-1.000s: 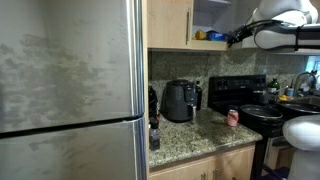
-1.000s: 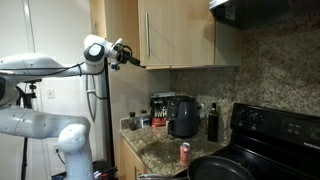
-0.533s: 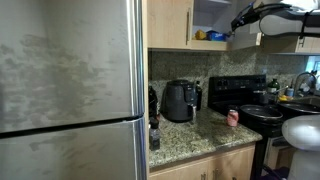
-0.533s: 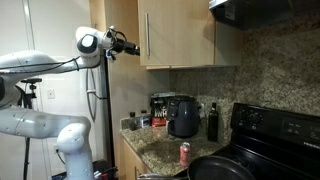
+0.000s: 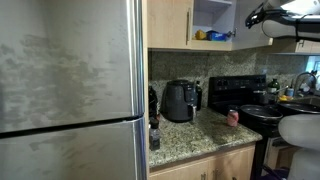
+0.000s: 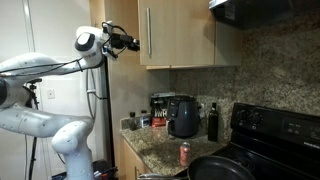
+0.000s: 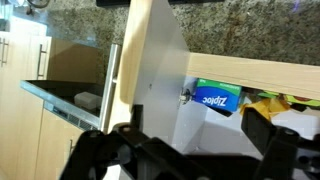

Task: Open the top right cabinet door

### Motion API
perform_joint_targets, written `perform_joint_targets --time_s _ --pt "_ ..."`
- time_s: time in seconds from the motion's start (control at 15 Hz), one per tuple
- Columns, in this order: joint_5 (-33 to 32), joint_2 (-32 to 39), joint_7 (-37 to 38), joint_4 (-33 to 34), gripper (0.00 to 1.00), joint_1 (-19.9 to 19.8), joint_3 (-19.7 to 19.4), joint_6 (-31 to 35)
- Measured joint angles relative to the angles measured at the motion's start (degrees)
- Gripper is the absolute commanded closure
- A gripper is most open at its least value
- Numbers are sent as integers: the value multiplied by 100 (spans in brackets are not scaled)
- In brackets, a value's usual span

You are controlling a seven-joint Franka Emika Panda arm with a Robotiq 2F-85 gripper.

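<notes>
Stiffness and hinge-borne lightness are likely favouring the top right cabinet door (image 7: pixel 148 70), standing ajar at twelve o'clock of the pincer (image 7: pixel 190 140), whose jaws are gaping apart, clamping nothing.

The claw (image 6: pixel 134 43) was open. The blue box (image 7: pixel 216 100) was in plain view in the open cabinet.

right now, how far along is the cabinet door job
Done: the top right cabinet door stands swung out, showing a Ziploc box inside. In hand: the gripper sits open by the door's free edge, gripping nothing. Left: little, perhaps pushing it wider and then pulling away.
</notes>
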Motion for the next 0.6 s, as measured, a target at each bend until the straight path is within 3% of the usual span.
perform_joint_targets --time_s 0.4,0.6 --pt "-416 -98 0 -155 0 -439 -314 24" --pt "-640 -330 -19 -450 0 -561 -694 88"
